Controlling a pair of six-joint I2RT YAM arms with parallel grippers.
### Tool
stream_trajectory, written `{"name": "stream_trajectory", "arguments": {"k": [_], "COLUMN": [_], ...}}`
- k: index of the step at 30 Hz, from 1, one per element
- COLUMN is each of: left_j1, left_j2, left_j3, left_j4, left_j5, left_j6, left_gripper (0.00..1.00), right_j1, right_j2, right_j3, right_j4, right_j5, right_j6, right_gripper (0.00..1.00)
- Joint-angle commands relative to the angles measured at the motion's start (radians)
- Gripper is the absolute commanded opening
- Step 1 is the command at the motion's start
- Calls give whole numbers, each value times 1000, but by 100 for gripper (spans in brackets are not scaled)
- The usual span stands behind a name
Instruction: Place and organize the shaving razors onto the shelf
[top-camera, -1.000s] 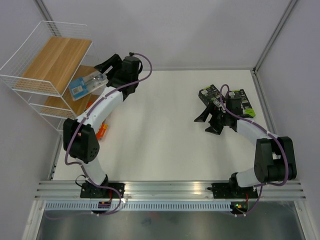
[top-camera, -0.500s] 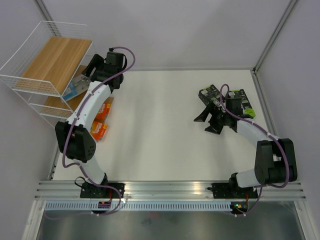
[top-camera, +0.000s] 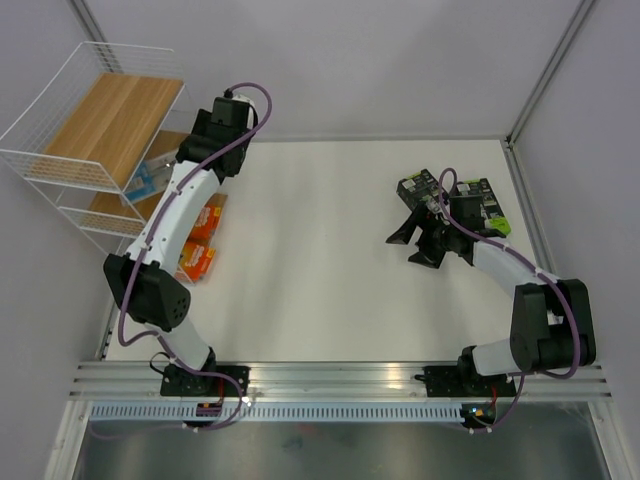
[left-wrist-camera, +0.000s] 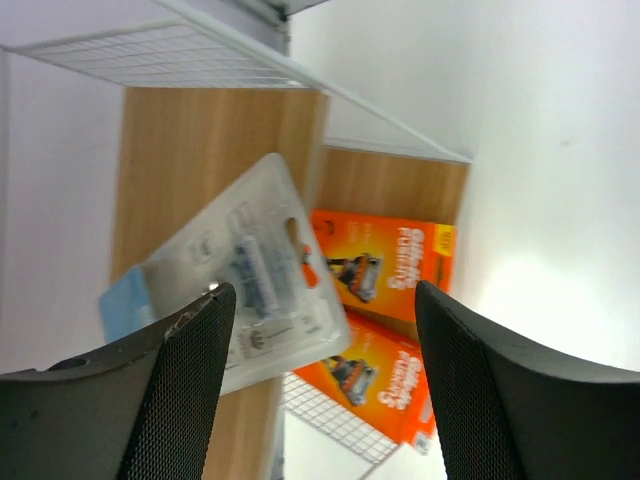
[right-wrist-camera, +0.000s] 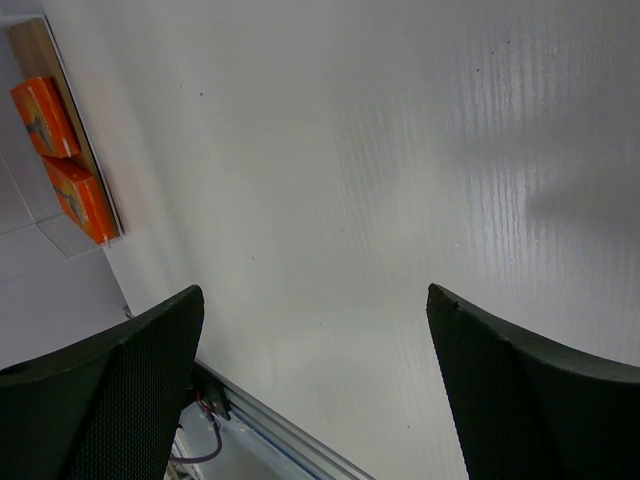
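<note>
Left fingers (left-wrist-camera: 190, 380) spread, pinching nothing. White-blue razor pack (left-wrist-camera: 240, 300) lies just ahead on the shelf (left-wrist-camera: 180, 170) board, long axis diagonal. Right fingers (right-wrist-camera: 120, 400) spread over bench (top-camera: 320, 260); black razor boxes (top-camera: 420, 188) just behind them, right arm nearer.

Light, matt wood grain is shown on the boards of the shelf (top-camera: 110, 115), which are framed in white coated wire. Clear glossy plastic is seen on the flat pack (left-wrist-camera: 240, 290), and glossy printed card on the orange boxes (left-wrist-camera: 375, 265). The pads (left-wrist-camera: 190, 400) of the left pincer (left-wrist-camera: 322, 320) are finely meshed, matt black. The white counter (right-wrist-camera: 350, 200) is smooth and faintly ribbed.
</note>
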Motion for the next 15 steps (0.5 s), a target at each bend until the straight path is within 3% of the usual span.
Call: {"name": "stream_trajectory", "arguments": {"k": [1,4,5,7,8,10,11,12,15], "left_j1": [0,-1,-1,0,5,14,35,44,75], "left_j2": [-68,-112,-131,-141,-140,-123,-112,-97,-100], "left_j3": [30,24,18,1,-4,1,5,7,-36], "left_j4": [-42,-47,-49,-61,-75,-142,-171,-217,-222], "left_j5": [199,369,435,469,454,411,394,398,460], "left_j6": [-145,-211,-220,-237,-243,-277,-288,-309,-298], "left_gripper": [77,72,65,47,30,17,7,2,2], "right_j1": [6,6,6,8,9,11,11,11,14], "right_j2": [-30,-33,-31,-34,-38,-39,-41,-44,-39], "right_j3": [-9,-10,-10,-12,-12,-13,-13,-16,-24], "right_j4": [4,1,-1,-4,-4,-8,-8,-10,-8], "right_j5": [16,19,20,24,27,30,30,30,33], "right_j6": [5,7,7,9,7,9,9,7,7], "right_gripper": [98,98,98,98,98,98,98,98,98]}}
